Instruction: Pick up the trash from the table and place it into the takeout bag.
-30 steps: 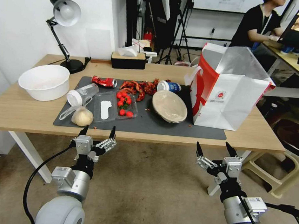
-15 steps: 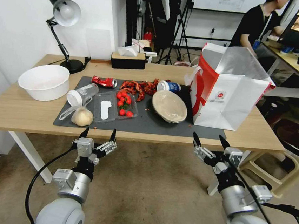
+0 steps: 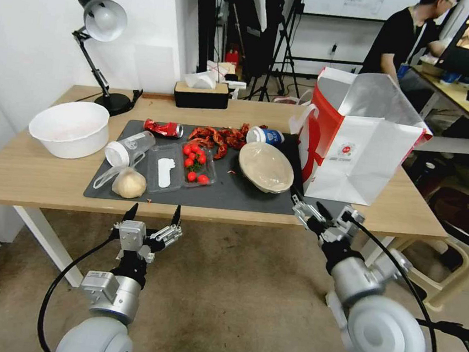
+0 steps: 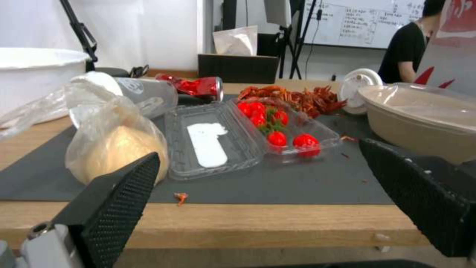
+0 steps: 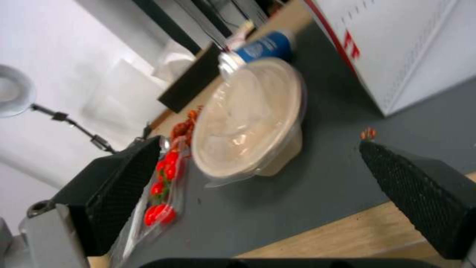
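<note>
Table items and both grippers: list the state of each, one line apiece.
Takeout bag: upright, mouth open.
Red can: crushed, on its side.
Clear cup: on its side, lid on.
Blue-white cup: on its side.
Beige bowl: tilted, lid on.
Clamshell box: open, tomatoes inside.
Bagged lump: resting on the mat.
White bowl: upright.
Left gripper: jaws open, below the table edge.
Right gripper: jaws open, at the table edge near the beige bowl.

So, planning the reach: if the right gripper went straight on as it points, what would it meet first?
Probably the beige lidded bowl: the right gripper, open at the table's near edge, has it centred between its fingers in the wrist view. Only bare mat lies before it, though depth is uncertain.
</note>
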{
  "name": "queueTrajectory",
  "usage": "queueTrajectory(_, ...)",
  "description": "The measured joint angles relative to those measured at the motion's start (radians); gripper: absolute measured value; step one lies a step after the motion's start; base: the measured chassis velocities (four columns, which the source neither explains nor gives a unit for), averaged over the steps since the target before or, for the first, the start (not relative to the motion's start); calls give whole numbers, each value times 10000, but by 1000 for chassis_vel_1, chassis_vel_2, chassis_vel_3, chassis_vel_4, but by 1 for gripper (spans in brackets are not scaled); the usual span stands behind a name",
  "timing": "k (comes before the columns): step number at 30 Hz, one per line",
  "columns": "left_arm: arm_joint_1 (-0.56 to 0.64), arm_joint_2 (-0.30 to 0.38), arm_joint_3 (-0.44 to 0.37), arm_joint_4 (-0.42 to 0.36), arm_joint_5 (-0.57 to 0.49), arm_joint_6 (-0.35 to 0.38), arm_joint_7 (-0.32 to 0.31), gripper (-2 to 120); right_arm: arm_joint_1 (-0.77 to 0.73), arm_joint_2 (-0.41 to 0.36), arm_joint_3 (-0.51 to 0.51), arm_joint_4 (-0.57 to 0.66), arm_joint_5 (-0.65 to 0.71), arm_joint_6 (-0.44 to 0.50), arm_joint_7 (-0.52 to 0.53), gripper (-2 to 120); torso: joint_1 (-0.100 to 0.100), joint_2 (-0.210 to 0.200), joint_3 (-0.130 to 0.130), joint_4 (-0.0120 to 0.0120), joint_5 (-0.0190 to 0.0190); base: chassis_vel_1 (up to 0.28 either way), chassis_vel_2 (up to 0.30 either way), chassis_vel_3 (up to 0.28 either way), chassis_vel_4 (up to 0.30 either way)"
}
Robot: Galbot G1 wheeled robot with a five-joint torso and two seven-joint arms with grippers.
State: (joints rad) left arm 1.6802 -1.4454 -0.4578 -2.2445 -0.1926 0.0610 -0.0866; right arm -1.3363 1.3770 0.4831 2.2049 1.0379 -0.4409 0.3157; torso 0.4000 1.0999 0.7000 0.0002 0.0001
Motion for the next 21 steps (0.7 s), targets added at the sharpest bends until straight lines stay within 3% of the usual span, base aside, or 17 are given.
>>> queueTrajectory(5, 11, 24, -50, -8, -9, -14, -17, 100, 740, 161, -345, -525, 681, -184, 894, 100, 1, 0, 1, -1, -2, 0, 0, 0, 0)
queueTrajectory(21, 11, 64, -87, 243, -62, -431, 119, 100, 2303, 657, -927, -1765, 2281, -203, 2208, 96, 0, 0, 0, -2, -3, 0, 0, 0, 0)
